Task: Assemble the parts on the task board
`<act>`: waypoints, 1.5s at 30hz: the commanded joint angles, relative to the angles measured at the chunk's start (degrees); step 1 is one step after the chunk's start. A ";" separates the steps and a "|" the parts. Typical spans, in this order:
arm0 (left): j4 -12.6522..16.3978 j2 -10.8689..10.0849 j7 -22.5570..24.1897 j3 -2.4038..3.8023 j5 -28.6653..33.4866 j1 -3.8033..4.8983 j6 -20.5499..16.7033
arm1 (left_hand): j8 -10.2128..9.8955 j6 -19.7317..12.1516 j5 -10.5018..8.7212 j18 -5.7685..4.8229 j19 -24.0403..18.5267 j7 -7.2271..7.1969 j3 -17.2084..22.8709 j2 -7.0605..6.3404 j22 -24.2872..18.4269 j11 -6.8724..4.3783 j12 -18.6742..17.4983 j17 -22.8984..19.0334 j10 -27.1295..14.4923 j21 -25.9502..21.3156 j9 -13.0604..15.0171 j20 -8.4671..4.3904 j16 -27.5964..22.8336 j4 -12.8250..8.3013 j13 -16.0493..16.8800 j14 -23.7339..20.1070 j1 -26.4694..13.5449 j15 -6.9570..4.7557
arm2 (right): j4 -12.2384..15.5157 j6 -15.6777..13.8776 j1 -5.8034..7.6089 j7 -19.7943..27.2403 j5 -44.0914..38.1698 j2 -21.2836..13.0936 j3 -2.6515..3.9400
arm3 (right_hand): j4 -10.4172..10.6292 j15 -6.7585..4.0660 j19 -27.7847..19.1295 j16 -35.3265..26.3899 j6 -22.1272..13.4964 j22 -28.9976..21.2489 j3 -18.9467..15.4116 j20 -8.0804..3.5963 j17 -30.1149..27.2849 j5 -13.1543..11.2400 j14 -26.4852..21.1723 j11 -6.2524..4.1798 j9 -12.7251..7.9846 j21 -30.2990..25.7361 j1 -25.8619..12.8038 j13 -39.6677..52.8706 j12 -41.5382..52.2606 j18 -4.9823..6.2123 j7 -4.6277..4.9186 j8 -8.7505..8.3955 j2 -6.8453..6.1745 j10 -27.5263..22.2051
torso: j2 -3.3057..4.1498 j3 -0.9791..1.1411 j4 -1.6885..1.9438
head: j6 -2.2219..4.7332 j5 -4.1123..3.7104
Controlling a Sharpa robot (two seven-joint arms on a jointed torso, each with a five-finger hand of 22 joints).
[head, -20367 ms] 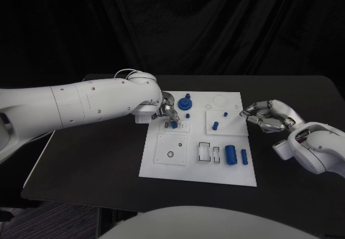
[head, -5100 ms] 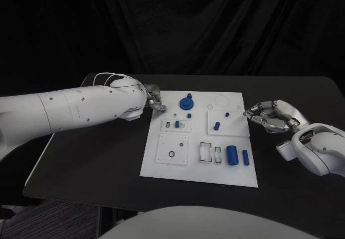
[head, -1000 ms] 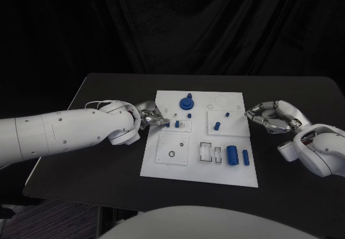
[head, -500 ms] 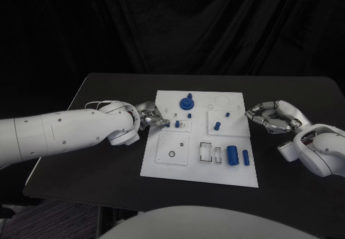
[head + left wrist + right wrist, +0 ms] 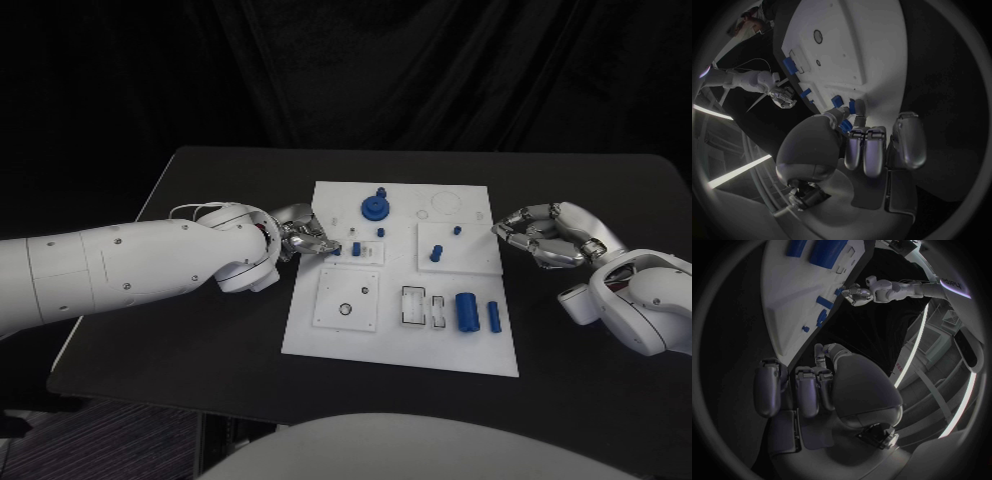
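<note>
The white task board (image 5: 329, 335) lies mid-table. On it are a round blue part (image 5: 375, 208), small blue pegs (image 5: 355, 249) (image 5: 453, 230) (image 5: 433, 252), a thick blue cylinder (image 5: 464, 310) and a slim one (image 5: 492, 316). My left hand (image 5: 307, 238) sits at the board's left edge, fingers (image 5: 864, 150) curled in. Its fingertips are close to a small blue part (image 5: 845, 125); whether they touch it I cannot tell. My right hand (image 5: 545, 235) hovers by the board's right edge, fingers (image 5: 807, 390) curled, nothing in them.
The black table (image 5: 188, 330) extends on all sides of the board. The left arm (image 5: 130, 270) lies across the table's left half. The right forearm (image 5: 635, 300) is over the right side.
Over the last second nothing has visibly moved. Earlier the left hand was farther from me, by the board's top left corner, and has since come nearer along the left edge.
</note>
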 commanded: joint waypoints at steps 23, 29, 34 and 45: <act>-1.37 1.02 1.81 0.00 -2.04 -0.18 1.82 | 0.36 -0.22 -6.58 -0.03 1.47 -0.06 -0.95 0.60 9.82 0.09 0.21 15.10 5.85 -1.13 -0.05 0.19 0.15 -0.56 15.09 5.85 -0.58 0.16 | 0.07 0.24 -0.09 -1.11 -0.04 -0.02 0.03 | 0.03 -0.05 0.20 0.15 -0.46 11.36 0.36 -0.01 15.10 0.31 6.02 0.20 -0.07 -0.26 -0.27 15.07 0.15 -0.31 -0.03 0.22 -0.19 5.97 | -0.03 0.03 -0.08 | 0.01 0.07; -1.61 1.30 1.49 0.00 -2.64 -0.19 2.23 | 0.28 -0.09 -9.42 -0.06 1.50 -0.02 -2.46 0.82 9.85 0.13 0.21 15.10 5.85 -1.07 -0.34 0.27 0.15 0.34 15.09 5.85 -1.50 0.21 | -0.01 0.35 -0.09 -1.16 -0.03 0.06 0.03 | 0.03 -0.05 0.20 0.15 -0.46 11.36 0.36 -0.01 15.10 0.31 6.02 0.20 -0.07 -0.26 -0.27 15.07 0.15 -0.31 -0.03 0.22 -0.19 5.97 | -0.03 0.01 -0.10 | 0.01 0.19; -1.74 1.43 1.37 0.00 -2.79 -0.20 2.30 | 0.21 0.31 -12.34 -0.05 1.51 0.18 -6.35 0.49 9.85 0.32 0.21 15.10 5.85 -1.14 -0.75 0.39 0.15 3.19 15.09 5.85 -4.56 0.37 | -0.06 0.45 -0.09 -1.19 -0.02 0.13 0.03 | 0.03 -0.05 0.20 0.15 -0.46 11.36 0.36 -0.01 15.10 0.31 6.02 0.20 -0.07 -0.26 -0.27 15.07 0.15 -0.31 -0.03 0.22 -0.19 5.97 | -0.04 0.00 -0.08 | 0.01 0.22; -2.15 1.53 0.88 0.00 -2.86 -0.24 2.48 | -0.17 0.42 -15.85 -0.03 1.54 0.38 -13.73 1.21 9.84 0.52 0.21 15.10 5.85 -1.27 -1.50 0.54 0.15 8.18 15.09 5.85 -8.49 0.52 | -0.10 0.56 -0.09 -1.20 -0.02 0.18 0.03 | 0.00 -0.05 0.19 0.15 -0.43 11.35 0.44 -0.01 15.10 0.31 6.02 0.19 -0.07 -0.27 -0.30 15.07 0.15 -0.31 -0.03 0.27 -0.14 5.97 | -0.02 0.01 -0.09 | 0.01 0.18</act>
